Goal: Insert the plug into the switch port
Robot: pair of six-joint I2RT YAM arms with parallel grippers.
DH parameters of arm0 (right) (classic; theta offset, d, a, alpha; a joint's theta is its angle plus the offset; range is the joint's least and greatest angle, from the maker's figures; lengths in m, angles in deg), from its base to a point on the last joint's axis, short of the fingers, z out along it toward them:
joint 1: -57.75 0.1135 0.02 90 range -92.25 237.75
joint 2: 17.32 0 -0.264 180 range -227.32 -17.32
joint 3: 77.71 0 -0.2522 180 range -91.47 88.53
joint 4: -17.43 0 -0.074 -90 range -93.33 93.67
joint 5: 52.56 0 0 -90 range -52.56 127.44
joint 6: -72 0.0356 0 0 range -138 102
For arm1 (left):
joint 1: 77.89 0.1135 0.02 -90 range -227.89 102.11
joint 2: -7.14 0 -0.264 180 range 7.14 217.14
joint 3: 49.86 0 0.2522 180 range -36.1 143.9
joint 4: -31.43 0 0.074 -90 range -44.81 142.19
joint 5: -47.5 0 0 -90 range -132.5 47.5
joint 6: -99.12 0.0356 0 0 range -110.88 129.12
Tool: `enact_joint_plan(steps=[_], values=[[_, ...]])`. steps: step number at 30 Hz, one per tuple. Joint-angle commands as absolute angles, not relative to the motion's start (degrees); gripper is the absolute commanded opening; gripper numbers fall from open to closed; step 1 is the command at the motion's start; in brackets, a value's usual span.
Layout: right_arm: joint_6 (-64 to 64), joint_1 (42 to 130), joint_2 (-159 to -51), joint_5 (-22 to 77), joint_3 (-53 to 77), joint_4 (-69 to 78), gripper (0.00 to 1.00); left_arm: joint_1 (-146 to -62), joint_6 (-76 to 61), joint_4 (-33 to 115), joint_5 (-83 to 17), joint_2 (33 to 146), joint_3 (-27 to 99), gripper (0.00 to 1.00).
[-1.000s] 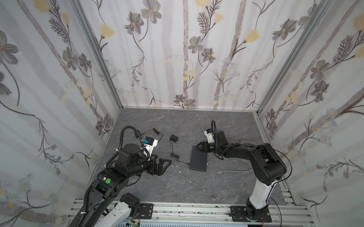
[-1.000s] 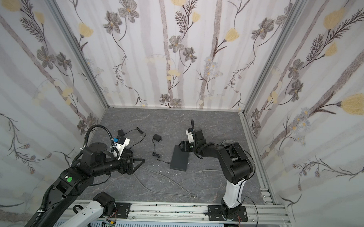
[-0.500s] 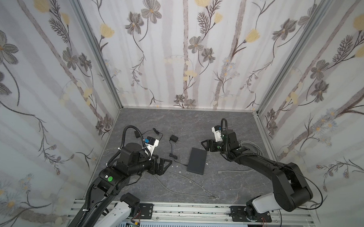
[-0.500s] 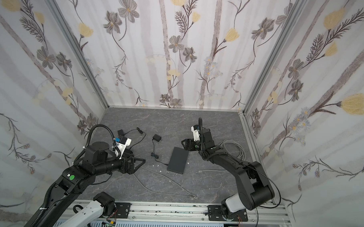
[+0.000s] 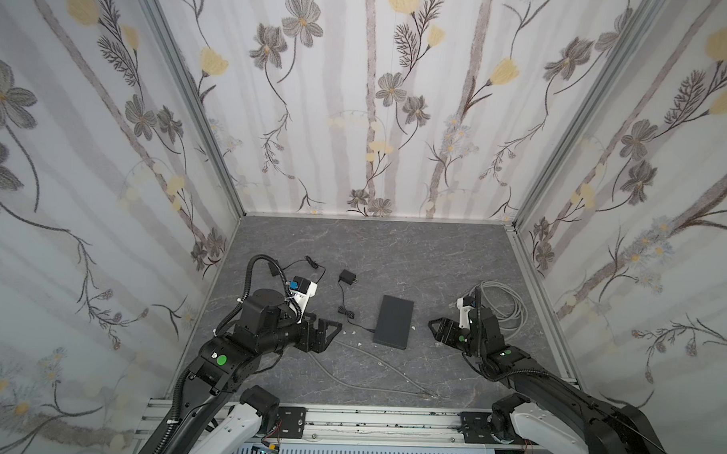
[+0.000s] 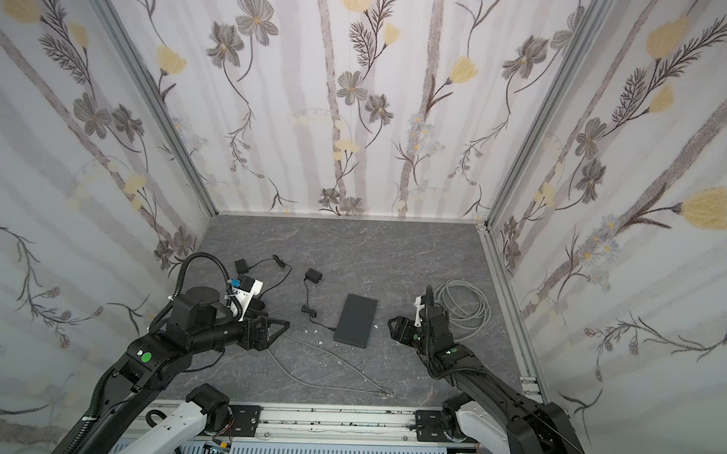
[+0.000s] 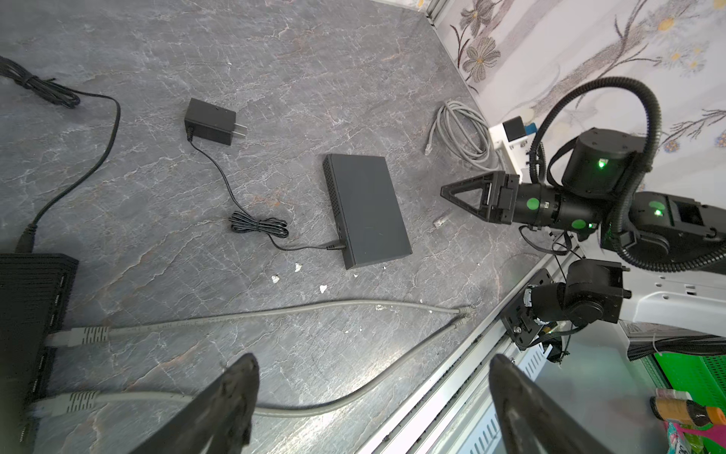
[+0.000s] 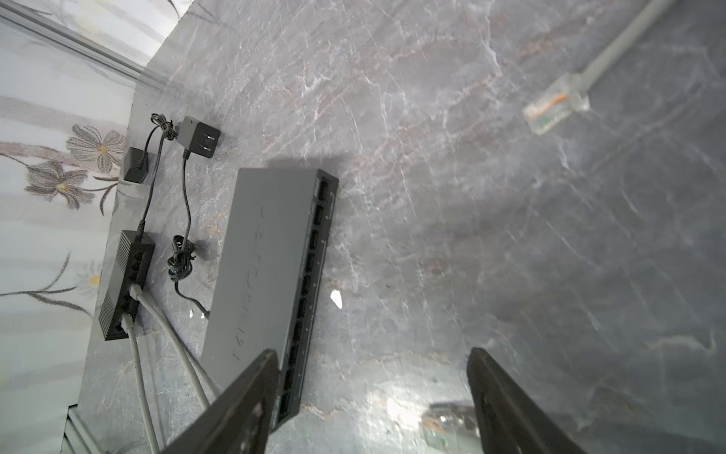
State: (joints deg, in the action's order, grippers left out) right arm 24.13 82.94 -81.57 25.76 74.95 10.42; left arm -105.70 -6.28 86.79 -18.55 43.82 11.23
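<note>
The tabletop point(image 5: 394, 254) is grey and marbled. The switch point(image 5: 393, 325) lies flat at its centre, between the two arms, long sides running near to far. Its row of ports point(image 8: 310, 251) sits on the right long side, facing the right arm. A thin black cord point(image 7: 220, 173) enters its near left corner and leads to a power adapter point(image 5: 347, 276) lying farther back.

The left gripper point(image 5: 332, 330) hangs low, left of the switch and apart from it, jaws spread wide, nothing between them. The right gripper point(image 5: 435, 328) sits right of the switch, tips pointing at it, jaws released and gripping nothing. A clear plug point(image 7: 442, 217) lies on the tabletop just beneath the right gripper, near the switch, not touching it. A coiled grey cable point(image 5: 502, 301) lies at the far right, its plug end point(image 8: 552, 106) loose on the tabletop. Two grey cables point(image 5: 369, 361) run from a small black hub point(image 7: 35, 314) under the left arm toward the near edge.
</note>
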Motion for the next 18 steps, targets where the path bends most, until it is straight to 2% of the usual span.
enact_joint_plan(steps=[1, 5, 10, 18], values=[[29.72, 85.39, -78.77, 20.74, 78.5, 18.43, 0.74, -105.72, -6.44, 86.05, -20.51, 43.79, 11.33, 0.92], [31.76, 90.84, -79.73, 21.5, 78.83, 22.59, 0.75, -105.71, -7.17, 86.23, -22.59, 44.04, 11.34, 0.92], [35.33, 94.04, -88.13, 18.34, 76.37, 28.92, 0.75, -105.75, -7.41, 86.05, -23.41, 44.97, 11.22, 0.91], [37.03, 98.76, -97.42, 18.47, 72.56, 34.21, 0.75, -106.19, -7.76, 86.54, -25.01, 45.74, 11.35, 0.91]])
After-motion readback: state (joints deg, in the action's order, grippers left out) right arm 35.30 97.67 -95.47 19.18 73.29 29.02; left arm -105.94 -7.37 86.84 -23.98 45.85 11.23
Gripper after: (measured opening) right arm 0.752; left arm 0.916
